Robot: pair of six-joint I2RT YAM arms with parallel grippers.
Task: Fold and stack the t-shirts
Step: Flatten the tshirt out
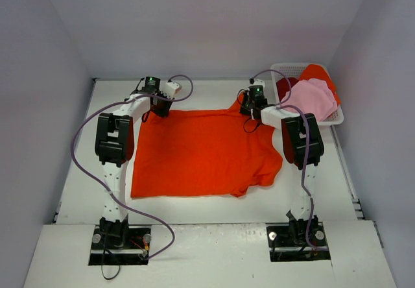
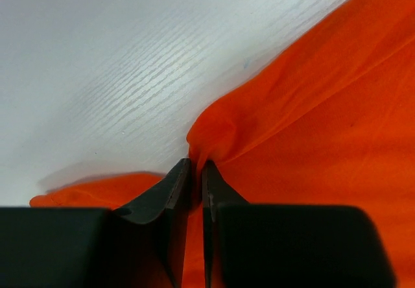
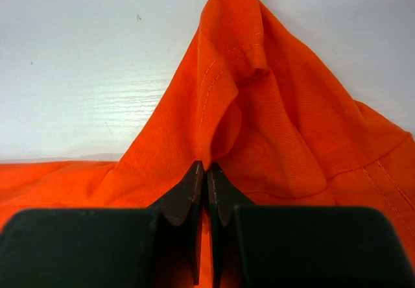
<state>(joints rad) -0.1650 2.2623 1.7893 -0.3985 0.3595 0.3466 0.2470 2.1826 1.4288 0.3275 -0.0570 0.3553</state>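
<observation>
My left claw (image 2: 196, 165) is closed, its two dark fingers pinching a small pucker of the orange shirt (image 1: 201, 152) at the shirt's far left corner. Bare white table (image 1: 194, 90) shows beyond the tips and to the left, and the cloth runs off to the right.

My right claw (image 3: 206, 166) is closed too, its tips nipped tight on a fold of the same shirt at its far right corner. Just past the fingers the cloth rises in a peak with a stitched hem along it.

Between my two claws the orange shirt lies spread on the table. Its far edge runs from one claw to the other, and its near edge faces my bases. The left side lies straight; the near right corner is rumpled and bulges out to the right.

Beside my right claw, at the far right of the table, stands a white basket (image 1: 277, 72). In it a pink shirt (image 1: 310, 98) lies on top, a dark red shirt (image 1: 287, 85) is to its left, and a second orange shirt (image 1: 318, 74) is behind it.
</observation>
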